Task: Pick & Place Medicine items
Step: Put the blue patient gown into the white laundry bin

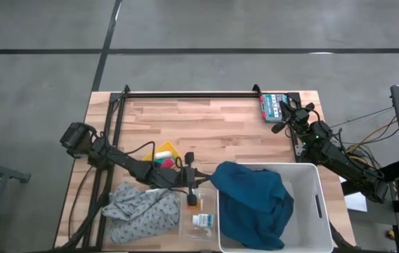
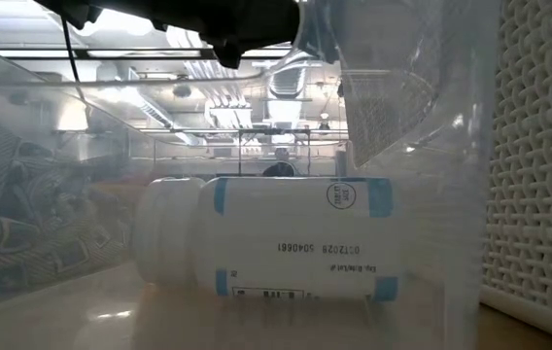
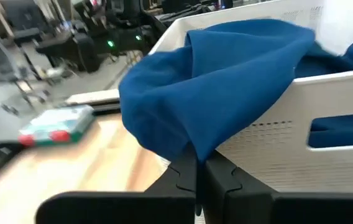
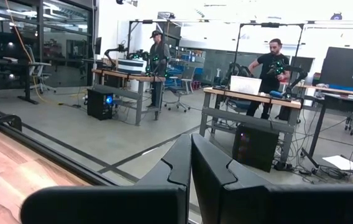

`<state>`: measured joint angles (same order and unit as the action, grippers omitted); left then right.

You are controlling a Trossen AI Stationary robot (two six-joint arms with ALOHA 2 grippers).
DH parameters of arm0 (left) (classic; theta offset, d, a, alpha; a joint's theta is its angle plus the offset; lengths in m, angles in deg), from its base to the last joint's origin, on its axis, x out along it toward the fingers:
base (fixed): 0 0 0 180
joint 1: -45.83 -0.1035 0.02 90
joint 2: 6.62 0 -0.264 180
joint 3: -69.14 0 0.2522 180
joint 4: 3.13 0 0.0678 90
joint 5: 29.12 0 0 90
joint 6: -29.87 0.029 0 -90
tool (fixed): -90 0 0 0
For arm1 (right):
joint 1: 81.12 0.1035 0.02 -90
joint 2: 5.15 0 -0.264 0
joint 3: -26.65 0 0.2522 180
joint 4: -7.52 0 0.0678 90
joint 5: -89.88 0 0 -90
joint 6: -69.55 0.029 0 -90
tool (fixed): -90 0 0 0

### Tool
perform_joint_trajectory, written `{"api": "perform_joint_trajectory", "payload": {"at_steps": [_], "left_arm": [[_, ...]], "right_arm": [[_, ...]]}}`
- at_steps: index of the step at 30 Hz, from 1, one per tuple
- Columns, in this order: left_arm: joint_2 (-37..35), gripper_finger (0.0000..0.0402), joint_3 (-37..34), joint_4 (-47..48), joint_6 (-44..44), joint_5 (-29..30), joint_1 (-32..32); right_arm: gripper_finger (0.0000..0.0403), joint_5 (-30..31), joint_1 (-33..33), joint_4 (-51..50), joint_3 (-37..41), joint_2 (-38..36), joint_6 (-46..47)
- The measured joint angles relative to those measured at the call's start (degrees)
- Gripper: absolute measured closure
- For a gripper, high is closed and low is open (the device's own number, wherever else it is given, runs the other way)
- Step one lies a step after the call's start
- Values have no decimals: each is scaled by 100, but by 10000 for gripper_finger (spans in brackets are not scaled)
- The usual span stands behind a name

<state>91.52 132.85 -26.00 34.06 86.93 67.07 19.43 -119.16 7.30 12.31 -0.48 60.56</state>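
on the wooden table [image 1: 206, 119], a crumpled grey cloth [image 1: 140, 209] lies near the front left corner, with a yellow packet [image 1: 164, 152] a little behind it. the left arm stretches low across the table from the left edge, and its left gripper [image 1: 192, 188] sits just left of the white basket [image 1: 319, 204], its two dark fingers [image 3: 217, 174] pinched shut on the blue cloth in the left wrist view. just in front of that gripper lies a small orange bottle [image 1: 193, 201], close to the fingertips; from above it is not clear whether they touch it. next to it, nearer the front edge, a white medicine bottle with blue bands [image 2: 266, 238] lies on its side inside a clear plastic tray [image 1: 198, 223], printed label facing the low camera. to the right, a blue cloth [image 1: 252, 200] is heaped in the white basket and spills over its left rim. at the back right corner of the table lies a flat teal packet [image 1: 273, 107], and the right arm waits beside it at the table's right edge, its right gripper [image 4: 191, 163] clenched on nothing and pointing out into the room, where two people stand at desks in the distance.
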Motion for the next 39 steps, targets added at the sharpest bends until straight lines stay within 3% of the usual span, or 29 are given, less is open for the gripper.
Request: {"api": "perform_joint_trajectory", "payload": {"at_steps": [8, 14, 22, 28, 39], "left_arm": [[-151, 398, 0, -711, 1936, 125, -55], [-319, 398, 57, -1529, 2729, -666, -155], [-254, 398, 1146, -586, 2644, -2397, -560], [121, 398, 2173, 114, 1779, -3554, -676], [1330, 397, 3356, 1031, 1223, -3964, -670]], "right_arm": [[394, -2, 0, 0, 0, -2, 0], [394, -3, 2, 0, 0, -2, -1], [394, -2, 2, 0, 0, 0, 0], [394, -1, 2, 1, 0, 0, 0], [394, 0, 2, 0, 0, 0, 0]]}}
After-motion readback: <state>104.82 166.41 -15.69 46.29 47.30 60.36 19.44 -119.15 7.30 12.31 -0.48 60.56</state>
